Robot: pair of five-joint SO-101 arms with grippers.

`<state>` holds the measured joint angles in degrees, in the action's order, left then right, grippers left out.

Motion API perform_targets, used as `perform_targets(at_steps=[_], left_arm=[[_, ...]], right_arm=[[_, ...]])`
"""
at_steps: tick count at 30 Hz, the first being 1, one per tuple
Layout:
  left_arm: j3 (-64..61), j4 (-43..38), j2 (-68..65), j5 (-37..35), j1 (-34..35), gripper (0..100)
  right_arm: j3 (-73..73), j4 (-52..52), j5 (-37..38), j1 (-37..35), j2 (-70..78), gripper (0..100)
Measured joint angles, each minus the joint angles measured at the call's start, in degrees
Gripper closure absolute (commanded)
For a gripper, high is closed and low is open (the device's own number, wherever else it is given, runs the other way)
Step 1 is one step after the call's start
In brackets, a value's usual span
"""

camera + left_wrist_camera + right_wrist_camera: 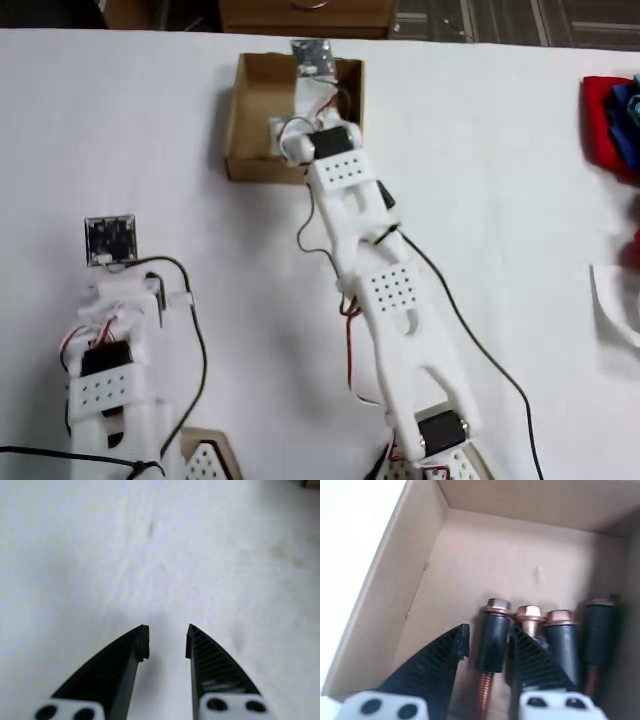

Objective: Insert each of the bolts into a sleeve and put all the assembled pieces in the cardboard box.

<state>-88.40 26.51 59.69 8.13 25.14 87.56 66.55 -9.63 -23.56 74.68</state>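
- The right arm [370,260] is stretched across the white surface [480,150] to the cardboard box [232,120], with its wrist held over the box's interior.
- Four copper-coloured bolts [529,612] are laid side by side on the box floor, heads pointing the same way.
- Black sleeves [565,645] are seen on three of them. The shank of the fourth is partly hidden behind a finger, so whether it has a sleeve cannot be told.
- The right gripper [489,632] is lowered into the box. Its fingers [440,660] are parted and set on either side of the end piece [494,650] of the row. A gap is seen beside one finger, so nothing is clamped.
- The left gripper [166,630] is held over bare surface, well apart from the box. Its fingers are spread a little, and nothing is held between them.
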Motion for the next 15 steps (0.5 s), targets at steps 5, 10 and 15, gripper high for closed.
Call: perform_targets(at_steps=[5, 10, 15], left_arm=[[0.0, 0.0, 0.0, 0.0, 0.0, 86], [0.0, 0.0, 0.0, 0.0, 0.0, 86], [0.0, 0.0, 0.0, 0.0, 0.0, 86]], right_arm=[[4.8, 14.4, 0.0, 5.2, -7.3, 88.2], [5.4, 26.7, 0.0, 12.0, -12.4, 88.2], [3.3, 33.1, 0.0, 15.1, -12.4, 88.3]])
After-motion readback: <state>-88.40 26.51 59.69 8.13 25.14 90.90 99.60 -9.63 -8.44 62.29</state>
